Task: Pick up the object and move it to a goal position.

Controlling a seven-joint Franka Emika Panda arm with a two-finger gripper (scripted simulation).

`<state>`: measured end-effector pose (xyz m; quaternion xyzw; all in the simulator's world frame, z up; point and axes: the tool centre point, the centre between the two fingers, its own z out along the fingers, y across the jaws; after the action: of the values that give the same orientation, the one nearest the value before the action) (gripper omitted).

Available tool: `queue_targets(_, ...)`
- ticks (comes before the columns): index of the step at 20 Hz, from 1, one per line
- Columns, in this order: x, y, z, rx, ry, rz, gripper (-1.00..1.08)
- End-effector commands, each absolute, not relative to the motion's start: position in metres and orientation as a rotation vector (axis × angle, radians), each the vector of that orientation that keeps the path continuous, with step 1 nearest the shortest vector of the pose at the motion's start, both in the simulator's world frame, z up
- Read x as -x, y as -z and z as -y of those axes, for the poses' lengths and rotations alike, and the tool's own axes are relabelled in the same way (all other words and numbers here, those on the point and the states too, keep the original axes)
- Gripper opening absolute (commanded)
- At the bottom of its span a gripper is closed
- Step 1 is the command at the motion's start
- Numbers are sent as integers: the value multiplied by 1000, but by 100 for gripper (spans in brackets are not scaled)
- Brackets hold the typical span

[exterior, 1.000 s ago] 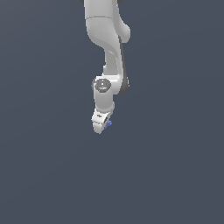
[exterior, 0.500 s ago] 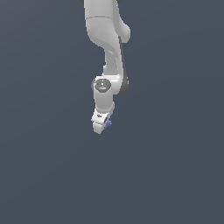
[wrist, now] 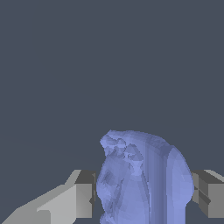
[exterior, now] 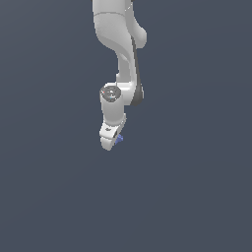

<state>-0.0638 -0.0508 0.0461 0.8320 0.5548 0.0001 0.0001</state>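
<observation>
Exterior view, left to right: only flat dark grey ground on the left. At centre the arm [exterior: 118, 54] hangs down from the top edge, its gripper [exterior: 111, 139] tilted toward the view's left. The object [exterior: 119, 138], a small periwinkle lump, shows at the gripper's right flank, tucked against the tip. To the right, more bare ground.

Wrist view: the object [wrist: 142, 179] sits between the two fingers [wrist: 83, 194], each pad touching or nearly touching a flank. The gripper is narrowed to the object's width and appears to grip it. The pads bear on opposite sides, which should keep the lumpy piece from rolling out.

No goal marker is visible. Whether the object rests on the ground or is lifted cannot be told. No edge, wall or obstacle appears; judged from these views, the arm has open room in every direction.
</observation>
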Motion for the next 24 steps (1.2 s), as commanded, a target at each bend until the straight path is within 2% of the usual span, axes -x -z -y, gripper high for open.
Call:
queue_targets(1,59,-57,59,-2614,-1,-1742,-100)
queue_targets(24,-24,-224,181,-2615,-4,-1745,-100)
